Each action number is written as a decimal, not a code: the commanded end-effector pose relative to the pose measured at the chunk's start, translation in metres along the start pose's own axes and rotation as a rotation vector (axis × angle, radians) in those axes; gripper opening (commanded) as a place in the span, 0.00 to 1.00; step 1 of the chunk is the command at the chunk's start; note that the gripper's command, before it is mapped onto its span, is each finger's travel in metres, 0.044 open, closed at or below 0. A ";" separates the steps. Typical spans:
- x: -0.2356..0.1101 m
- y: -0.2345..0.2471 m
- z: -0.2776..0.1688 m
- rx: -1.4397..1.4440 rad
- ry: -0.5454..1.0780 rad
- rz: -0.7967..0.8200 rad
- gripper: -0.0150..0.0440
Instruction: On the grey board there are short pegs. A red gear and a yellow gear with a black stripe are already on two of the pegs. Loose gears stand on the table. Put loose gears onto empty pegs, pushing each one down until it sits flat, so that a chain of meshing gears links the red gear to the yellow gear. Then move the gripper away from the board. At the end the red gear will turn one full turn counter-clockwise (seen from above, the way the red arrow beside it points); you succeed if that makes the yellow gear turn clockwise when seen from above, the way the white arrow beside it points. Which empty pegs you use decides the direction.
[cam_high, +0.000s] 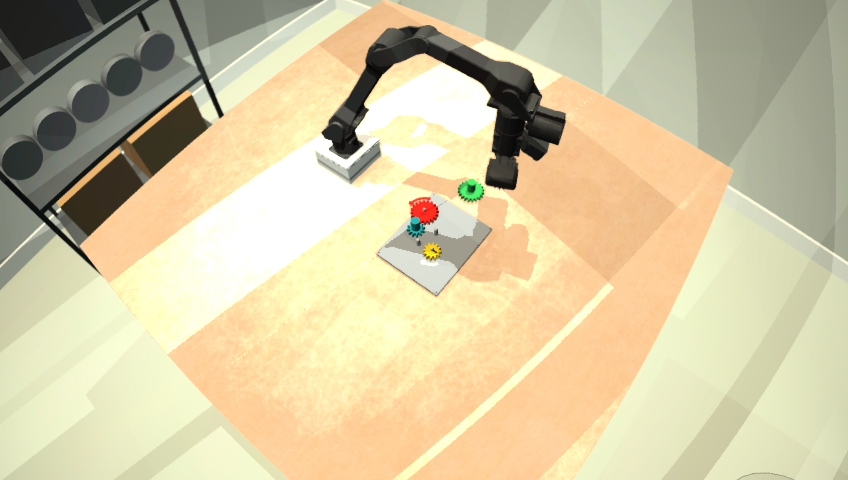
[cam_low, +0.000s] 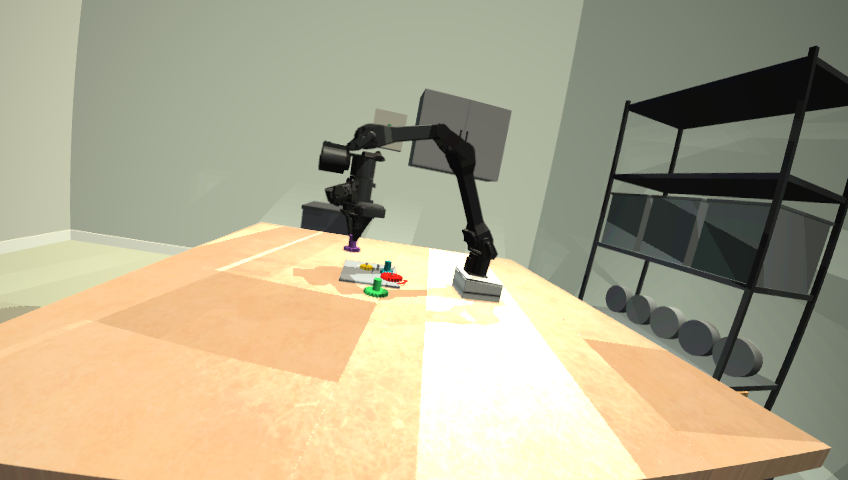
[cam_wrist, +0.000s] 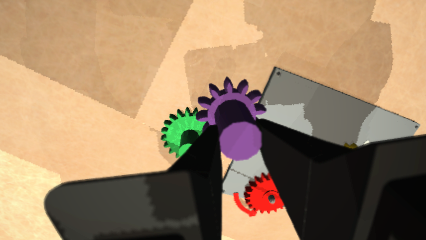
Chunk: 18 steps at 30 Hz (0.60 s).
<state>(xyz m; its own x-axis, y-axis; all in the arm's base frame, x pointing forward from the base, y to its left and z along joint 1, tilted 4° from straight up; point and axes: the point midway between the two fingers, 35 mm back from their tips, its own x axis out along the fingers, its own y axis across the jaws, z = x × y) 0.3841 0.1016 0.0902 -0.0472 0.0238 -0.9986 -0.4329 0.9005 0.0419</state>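
From here I'm seeing a grey board (cam_high: 455, 261) (cam_low: 352, 275) (cam_wrist: 330, 107) carrying red (cam_high: 424, 211) (cam_low: 391, 277) (cam_wrist: 262, 195), teal (cam_high: 415, 227) (cam_low: 387, 267) and black-striped yellow (cam_high: 432, 251) (cam_low: 365, 267) gears; beside the board a green gear (cam_high: 470, 190) (cam_low: 375, 292) (cam_wrist: 182, 127) is showing, and above table level a purple gear (cam_low: 351, 248) (cam_wrist: 231, 102).

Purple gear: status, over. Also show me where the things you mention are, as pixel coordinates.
Gripper (cam_low: 353, 237) (cam_wrist: 236, 130) shut on purple gear (cam_low: 351, 248) (cam_wrist: 234, 107), held above table. Teal gear (cam_high: 414, 227) (cam_low: 387, 267) on board beside red gear (cam_high: 424, 211) (cam_low: 391, 277) (cam_wrist: 264, 195). Nothing seen blocking; green gear (cam_high: 470, 190) (cam_low: 375, 291) (cam_wrist: 183, 131) stands off board.

Teal gear (cam_high: 415, 227) (cam_low: 387, 266) beside red gear (cam_high: 424, 211) (cam_low: 391, 277) (cam_wrist: 264, 194).
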 end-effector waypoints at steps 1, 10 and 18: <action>-0.012 0.000 0.001 -0.006 -0.012 -0.001 0.25; -0.033 0.000 -0.003 -0.006 -0.011 -0.001 0.25; -0.040 -0.003 -0.006 -0.006 -0.011 -0.002 0.25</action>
<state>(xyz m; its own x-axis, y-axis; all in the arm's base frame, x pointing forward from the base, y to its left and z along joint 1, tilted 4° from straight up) 0.3814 0.0976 0.1283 -0.0411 0.0255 -0.9988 -0.4344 0.8998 0.0409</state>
